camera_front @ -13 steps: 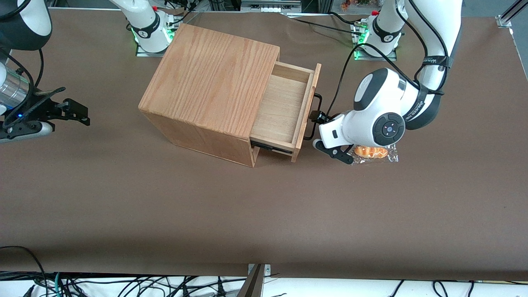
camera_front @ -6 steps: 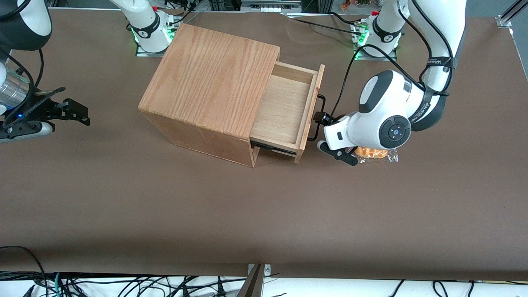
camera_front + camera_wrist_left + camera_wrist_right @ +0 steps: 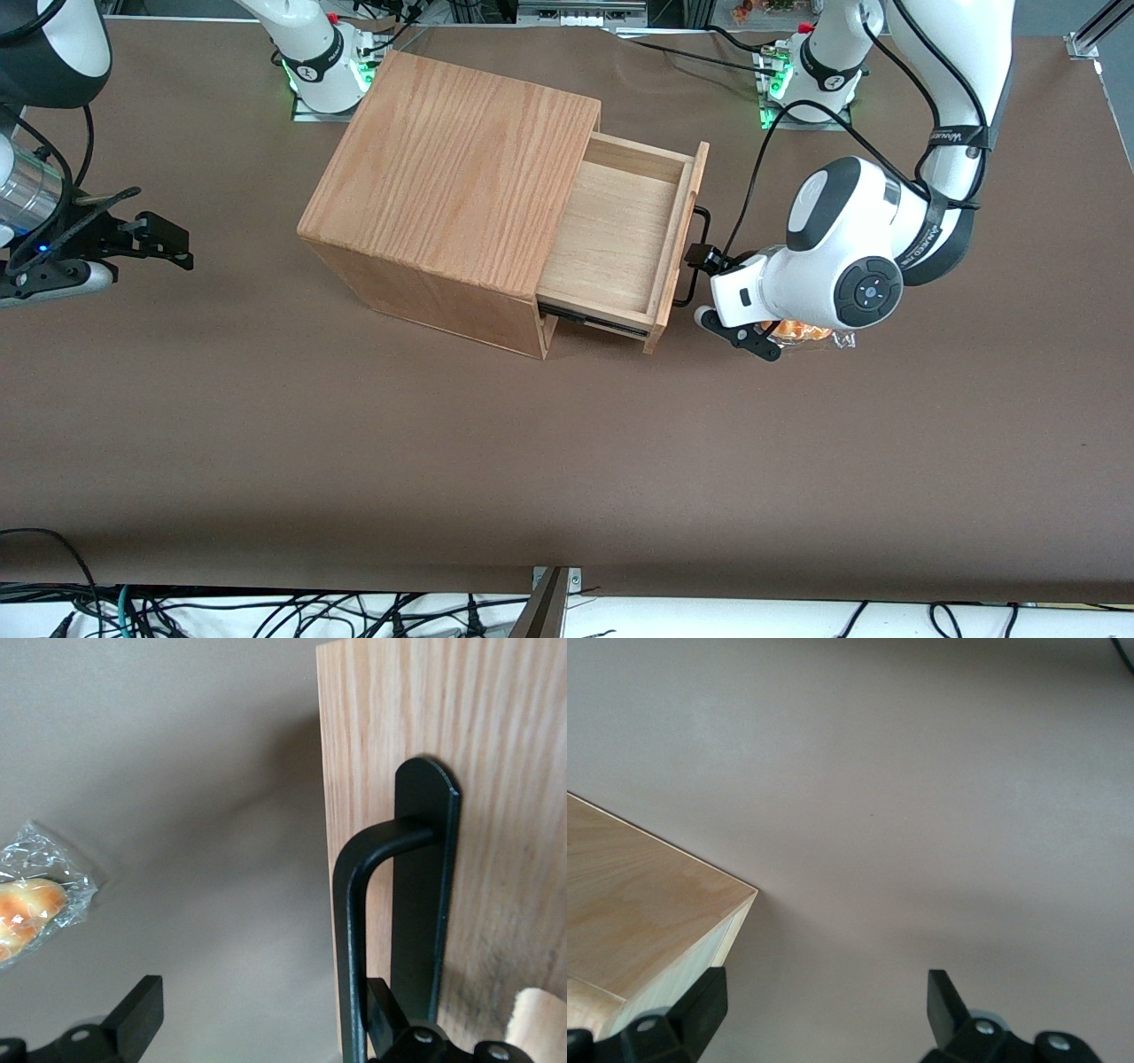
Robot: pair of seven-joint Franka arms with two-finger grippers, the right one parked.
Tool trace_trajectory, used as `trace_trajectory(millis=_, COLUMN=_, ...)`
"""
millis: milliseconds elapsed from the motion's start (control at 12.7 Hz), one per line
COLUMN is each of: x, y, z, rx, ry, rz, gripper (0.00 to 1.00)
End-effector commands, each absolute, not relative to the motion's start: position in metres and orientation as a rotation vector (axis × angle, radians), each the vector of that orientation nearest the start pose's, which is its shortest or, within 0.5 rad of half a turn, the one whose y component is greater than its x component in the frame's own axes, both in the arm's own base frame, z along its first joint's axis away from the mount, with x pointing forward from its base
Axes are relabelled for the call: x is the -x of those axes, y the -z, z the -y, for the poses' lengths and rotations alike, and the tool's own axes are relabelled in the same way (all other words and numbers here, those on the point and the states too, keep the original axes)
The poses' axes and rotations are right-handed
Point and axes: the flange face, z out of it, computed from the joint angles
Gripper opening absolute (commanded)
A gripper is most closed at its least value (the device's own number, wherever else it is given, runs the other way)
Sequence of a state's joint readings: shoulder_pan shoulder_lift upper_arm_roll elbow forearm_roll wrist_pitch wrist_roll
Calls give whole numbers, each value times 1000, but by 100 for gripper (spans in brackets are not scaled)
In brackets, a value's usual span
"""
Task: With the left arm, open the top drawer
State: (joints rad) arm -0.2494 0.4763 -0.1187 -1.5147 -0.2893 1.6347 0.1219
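Observation:
The top drawer point(image 3: 683, 232) of light oak stands pulled well out of the oak box casing point(image 3: 452, 168), and its inside shows bare wood. A thin black bar handle point(image 3: 690, 275) runs along its flat front point(image 3: 496, 815). My left arm's gripper point(image 3: 700, 285) is at the handle point(image 3: 350, 930), level with the drawer front. It is open, with its fingers wide apart. One finger point(image 3: 388, 1014) sits hooked between the bar and the drawer front, and the other finger point(image 3: 137, 1010) hangs free over the table.
A clear-wrapped bread roll point(image 3: 811, 335) lies on the brown table under my wrist, close beside the gripper point(image 3: 263, 1019), and it shows in the wrist view point(image 3: 27, 904). The parked arm's gripper point(image 3: 133, 239) rests toward its own end of the table. Cables hang along the table's near edge.
The drawer has slid farther out of the casing toward the working arm's end. My gripper has moved the same way with the handle, its finger still hooked on the bar.

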Motion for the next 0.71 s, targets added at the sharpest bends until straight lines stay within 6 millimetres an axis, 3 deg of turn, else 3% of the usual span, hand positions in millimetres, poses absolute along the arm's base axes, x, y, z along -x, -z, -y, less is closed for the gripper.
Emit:
trace_trajectory(millis=0, x=-595, y=-377, z=240, rx=3261, ry=-673, rz=-734, gripper=100)
trace_trajectory(millis=79, x=-594, y=-378, z=242, rx=3260, ry=-680, rz=-735, gripper=100)
trace_trajectory(millis=471, x=-576, y=-429, z=249, rx=3245, ry=-688, rz=-756, gripper=100)
trace_trajectory(millis=629, x=-570, y=-466, z=243, rx=3258, ry=-620, rz=-762, gripper=100)
